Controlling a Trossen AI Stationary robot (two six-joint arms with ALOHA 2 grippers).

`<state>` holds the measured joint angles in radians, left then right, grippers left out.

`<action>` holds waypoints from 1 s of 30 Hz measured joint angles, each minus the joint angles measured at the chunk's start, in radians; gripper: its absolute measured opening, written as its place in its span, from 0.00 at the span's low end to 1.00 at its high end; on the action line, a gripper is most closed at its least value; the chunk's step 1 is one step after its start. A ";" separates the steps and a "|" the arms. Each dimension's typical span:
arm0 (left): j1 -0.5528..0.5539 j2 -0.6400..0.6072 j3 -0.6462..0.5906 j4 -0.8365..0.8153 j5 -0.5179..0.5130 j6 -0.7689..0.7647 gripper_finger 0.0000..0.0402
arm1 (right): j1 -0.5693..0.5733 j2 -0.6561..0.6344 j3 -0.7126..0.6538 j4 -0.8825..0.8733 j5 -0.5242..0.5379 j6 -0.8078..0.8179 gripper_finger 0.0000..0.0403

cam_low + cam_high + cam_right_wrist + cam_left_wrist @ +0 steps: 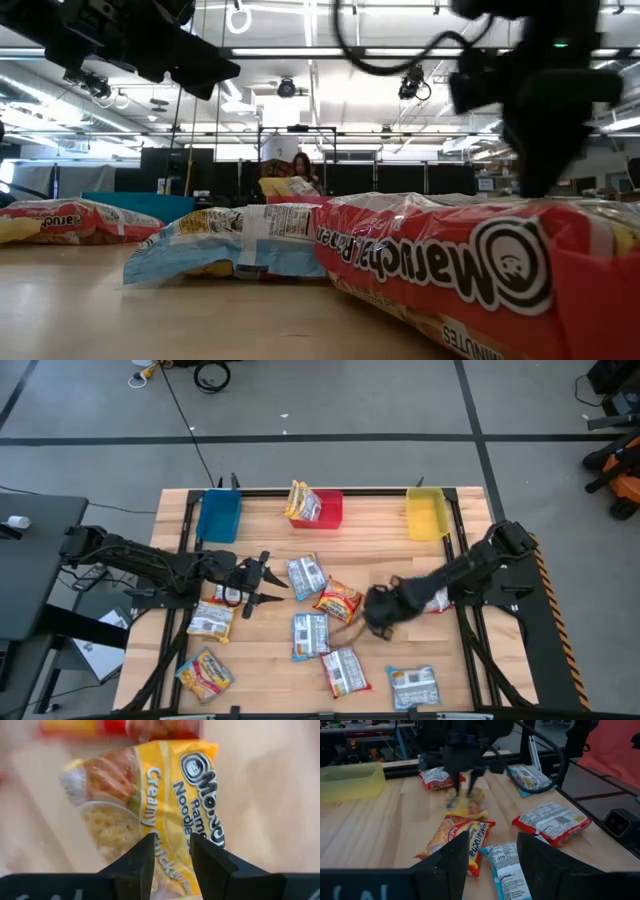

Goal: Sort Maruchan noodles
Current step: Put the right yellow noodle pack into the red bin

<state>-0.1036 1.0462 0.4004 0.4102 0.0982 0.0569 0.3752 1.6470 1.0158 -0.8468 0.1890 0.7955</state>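
Observation:
Several Maruchan noodle packets lie flat on the wooden table: blue ones [306, 575] [310, 634] [412, 685], red ones [345, 670], an orange one [338, 600] and yellow-orange ones [212, 620] [205, 672]. Packets stick out of the red bin [330, 512]. My right gripper [171, 854] points down, open, close over a yellow packet [150, 805] [467, 806]. My left gripper [492, 865] [262, 582] hangs open at the table's left, pointing level over a blue packet [506, 872], with nothing between its fingers. My right gripper comes at the yellow packet's middle [165, 827] from above, its fingers [470, 782] pointing down, one on either side of the printed stripe. The packet lies flat on the table. Whether the fingertips touch it, I cannot tell.
A blue bin [218, 515], the red bin and a yellow bin [425, 512] stand along the far edge. A red packet [435, 603] lies partly under my right arm. Another packet [228, 593] lies by my left gripper. Bare wood shows at the far right and the near left.

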 joint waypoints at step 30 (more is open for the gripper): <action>-0.024 0.000 0.000 -0.093 0.000 -0.046 0.43 | -0.410 -0.048 -0.238 0.356 -0.459 -0.508 0.38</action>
<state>-0.1276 1.0462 0.4007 0.3168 0.0982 0.0113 -0.0351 1.5991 0.7780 -0.4903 -0.2700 0.2878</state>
